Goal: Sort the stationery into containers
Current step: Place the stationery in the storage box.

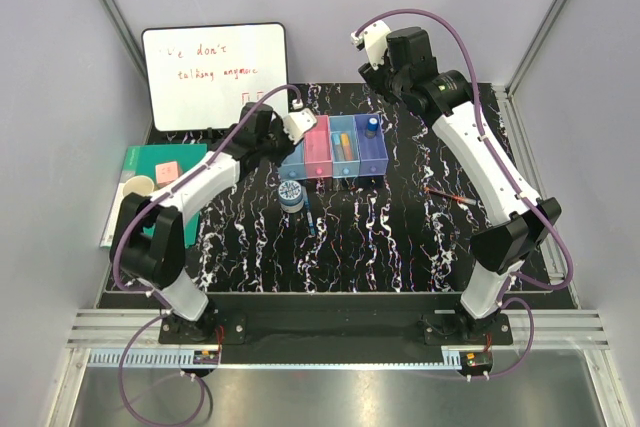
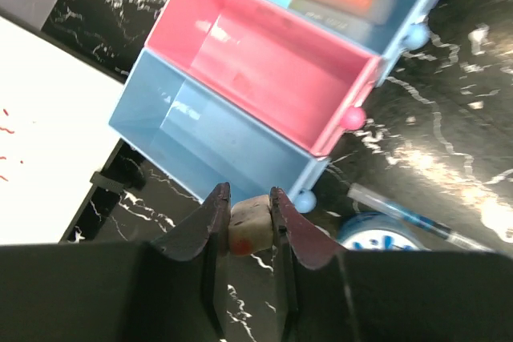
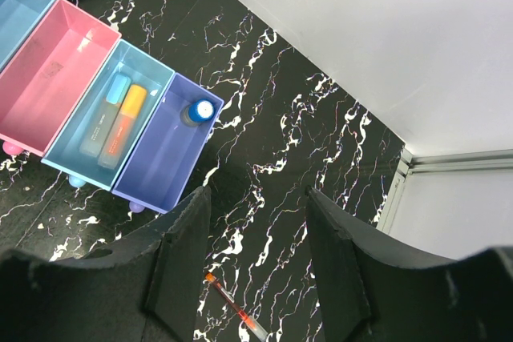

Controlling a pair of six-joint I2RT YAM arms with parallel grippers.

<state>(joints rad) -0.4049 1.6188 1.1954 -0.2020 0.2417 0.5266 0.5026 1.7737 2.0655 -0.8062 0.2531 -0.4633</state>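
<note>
My left gripper is shut on a small beige piece with a red spot, held just in front of the near end of the leftmost light blue bin. The pink bin beside it holds nothing I can see. The third bin holds an orange and a blue marker. A blue-capped cylinder stands in the purple-blue bin. On the table lie a tape roll, a blue pen and an orange pen. My right gripper hangs open high above the table, right of the bins.
A whiteboard leans at the back left. A green notebook lies on the left of the table, with a small pink piece and a pale round object on it. Grey walls enclose the table.
</note>
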